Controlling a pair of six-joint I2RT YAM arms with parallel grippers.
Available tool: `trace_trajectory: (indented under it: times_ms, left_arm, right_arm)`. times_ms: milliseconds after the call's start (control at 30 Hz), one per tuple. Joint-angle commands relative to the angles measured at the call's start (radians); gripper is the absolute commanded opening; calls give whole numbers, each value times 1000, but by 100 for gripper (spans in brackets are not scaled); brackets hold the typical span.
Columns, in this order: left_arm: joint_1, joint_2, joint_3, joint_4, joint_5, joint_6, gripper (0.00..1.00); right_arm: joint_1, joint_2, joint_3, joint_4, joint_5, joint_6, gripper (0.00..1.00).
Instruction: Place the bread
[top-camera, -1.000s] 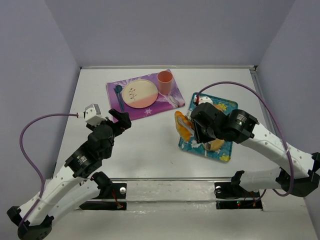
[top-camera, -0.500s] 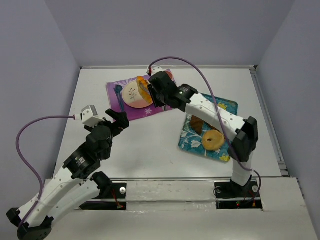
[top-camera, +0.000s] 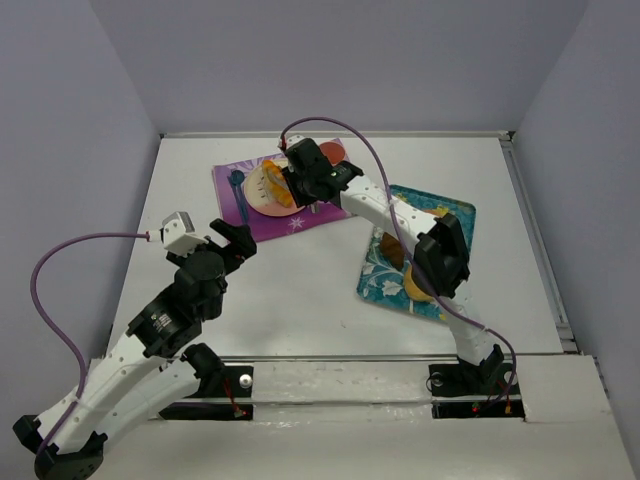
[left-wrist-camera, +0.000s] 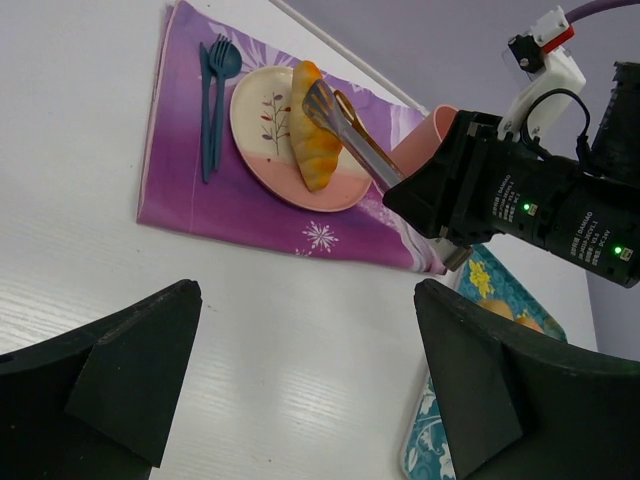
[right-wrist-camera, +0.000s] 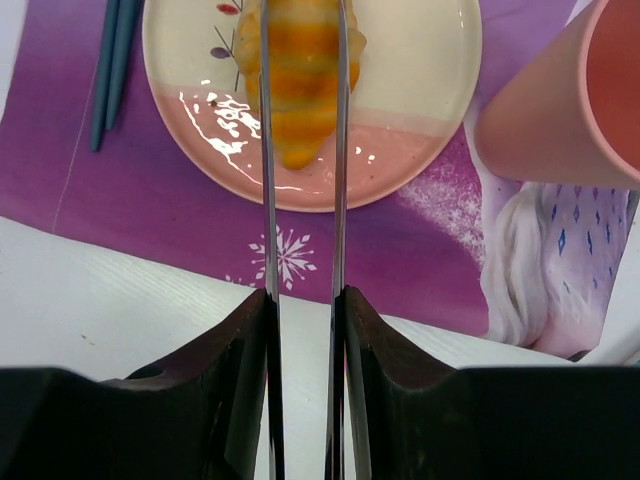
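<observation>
1 croissant (right-wrist-camera: 300, 75) lying on 1 plate (right-wrist-camera: 420, 60); R gripper (right-wrist-camera: 302, 25) jaws clamped on tongs that grip it; 1 cup (right-wrist-camera: 560, 100) just right of plate; 1 fork (left-wrist-camera: 206, 110) + 1 spoon (left-wrist-camera: 225, 62) just left; L gripper (left-wrist-camera: 305, 300) jaws apart, well short of plate.

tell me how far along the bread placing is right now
Nearly done. The croissant is over at the plate on the purple mat and looks set down on it. In hand: the right gripper clamps a pair of tongs between its fingers, and their tips hold the croissant. Left to do: open, let go and lift clear. The left gripper is open and holds nothing.
</observation>
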Motion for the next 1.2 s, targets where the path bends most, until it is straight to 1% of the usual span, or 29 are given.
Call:
trace_trajectory:
  times_ms: [0, 67, 167, 200, 300, 433, 533, 600, 667, 833, 933, 1033, 1067, 1100, 1167]
  left_arm:
    - [2, 8, 16, 16, -56, -20, 99]
    - [2, 11, 17, 13, -54, -22, 99]
    - [2, 13, 24, 13, -53, -20, 99]
    - [2, 14, 28, 13, -54, -17, 99]
    - [2, 13, 36, 11, -56, -16, 99]
    - [4, 8, 39, 5, -59, -16, 99]
    - [2, 8, 42, 2, -61, -11, 99]
    - [2, 10, 45, 0, -61, -13, 99]
    - [2, 8, 43, 0, -59, -13, 99]
    - [2, 8, 43, 0, -53, -14, 99]
    - [4, 7, 43, 2, -47, -16, 99]
    - [2, 5, 42, 3, -39, -16, 99]
    - [2, 4, 40, 3, -36, -17, 99]
    - [2, 4, 40, 5, -35, -17, 99]
    - [2, 2, 34, 6, -27, -20, 99]
  right_arm:
    - [-1, -28, 62, 52, -18, -25, 33]
    - [-1, -27, 73, 50, -10, -24, 37]
    - [-1, -25, 93, 50, 8, -28, 39]
    - [-1, -25, 108, 50, 17, -31, 43]
    - [-1, -20, 140, 47, 34, -44, 51]
    - [-1, -14, 159, 36, 44, -59, 55]
    - [-1, -16, 163, 33, 47, -62, 54]
    - [-1, -16, 162, 29, 45, -62, 51]
    - [-1, -17, 162, 19, 39, -56, 51]
    - [-1, -75, 136, 19, 1, -39, 45]
    - [-1, -138, 72, 44, -39, -37, 43]
    - [8, -264, -97, 99, -74, -41, 42]
    - [20, -304, -157, 116, -78, -41, 42]
    - [30, -386, -291, 162, -88, -41, 42]
    - [60, -468, -433, 231, -101, -27, 42]
